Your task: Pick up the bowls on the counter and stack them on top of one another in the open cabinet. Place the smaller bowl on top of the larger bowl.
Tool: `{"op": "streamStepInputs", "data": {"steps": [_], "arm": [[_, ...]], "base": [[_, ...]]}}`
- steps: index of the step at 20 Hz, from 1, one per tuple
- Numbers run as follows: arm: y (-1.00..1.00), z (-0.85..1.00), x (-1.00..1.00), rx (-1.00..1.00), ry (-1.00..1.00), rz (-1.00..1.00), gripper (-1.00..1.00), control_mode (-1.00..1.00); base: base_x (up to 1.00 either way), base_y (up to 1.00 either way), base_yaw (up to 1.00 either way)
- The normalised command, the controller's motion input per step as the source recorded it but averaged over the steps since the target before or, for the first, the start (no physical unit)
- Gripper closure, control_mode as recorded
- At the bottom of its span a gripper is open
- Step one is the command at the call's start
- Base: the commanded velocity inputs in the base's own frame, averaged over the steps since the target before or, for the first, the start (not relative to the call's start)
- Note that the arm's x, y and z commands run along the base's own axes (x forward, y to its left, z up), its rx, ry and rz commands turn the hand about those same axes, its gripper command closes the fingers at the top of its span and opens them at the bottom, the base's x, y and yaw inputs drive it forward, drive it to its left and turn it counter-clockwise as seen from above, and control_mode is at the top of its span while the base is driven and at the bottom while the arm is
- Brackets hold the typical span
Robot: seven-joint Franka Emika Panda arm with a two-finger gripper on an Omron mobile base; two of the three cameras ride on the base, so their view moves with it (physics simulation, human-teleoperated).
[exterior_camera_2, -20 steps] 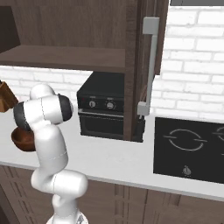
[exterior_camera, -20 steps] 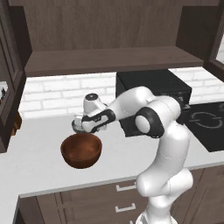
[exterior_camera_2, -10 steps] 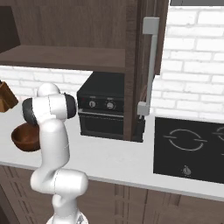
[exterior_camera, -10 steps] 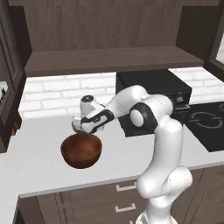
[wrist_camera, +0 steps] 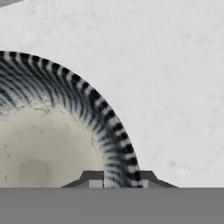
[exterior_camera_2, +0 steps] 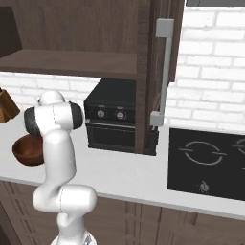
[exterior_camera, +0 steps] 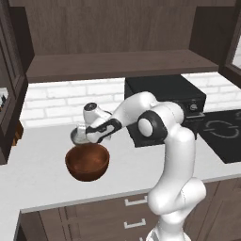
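The smaller bowl (exterior_camera: 76,136), grey with a pale speckled inside, sits on the counter (exterior_camera: 42,164) just behind the larger bowl (exterior_camera: 88,162). In the hand view the smaller bowl (wrist_camera: 43,148) has a striped rim that runs up between the two fingertips. My gripper (exterior_camera: 84,135) reaches in from the right, and the gripper (wrist_camera: 118,180) is shut on that rim. The larger bowl (exterior_camera_2: 26,150) is glossy reddish-brown and stands free on the counter. The open cabinet (exterior_camera: 117,66) hangs above, with its shelf board bare.
A black oven box (exterior_camera: 164,94) stands on the counter right of the arm, and a black cooktop (exterior_camera: 221,136) lies beyond it. A glass-door cabinet (exterior_camera: 9,70) hangs at the left. A brown block (exterior_camera_2: 5,107) sits at the far left.
The jaws have closed onto the smaller bowl's rim. The hand has stayed by the bowl while the elbow shifted a little.
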Motion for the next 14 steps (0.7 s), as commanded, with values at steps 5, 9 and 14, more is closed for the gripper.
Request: {"op": "streamStepInputs", "data": {"steps": [5, 9, 14], "arm": [[0.00, 0.42, -0.09, 0.06, -0.15, -0.04, 1.00, -1.00], [0.00, 0.78, -0.45, 0.08, -0.28, -0.06, 1.00, -1.00], [0.00, 0.88, -0.79, 0.09, -0.32, -0.06, 1.00, -1.00]], "base": [[0.00, 0.00, 0.00], [0.00, 0.00, 0.00], [0.00, 0.00, 0.00]]}}
